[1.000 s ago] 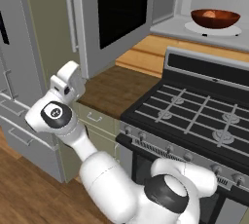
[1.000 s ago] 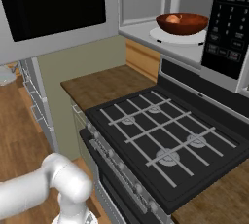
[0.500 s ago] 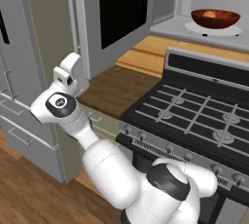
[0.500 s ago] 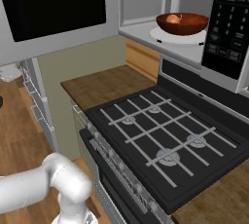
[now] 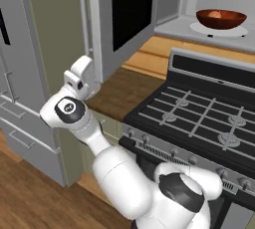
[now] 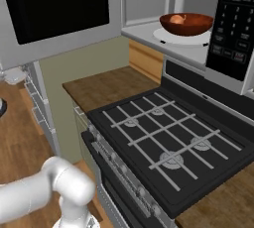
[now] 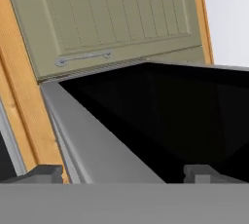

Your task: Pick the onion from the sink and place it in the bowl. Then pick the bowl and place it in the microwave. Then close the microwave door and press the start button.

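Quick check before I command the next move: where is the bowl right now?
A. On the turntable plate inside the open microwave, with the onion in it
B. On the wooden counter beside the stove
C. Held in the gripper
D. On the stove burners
A: the bowl sits on the white turntable plate inside the microwave, the onion showing inside it, and the microwave door stands open.
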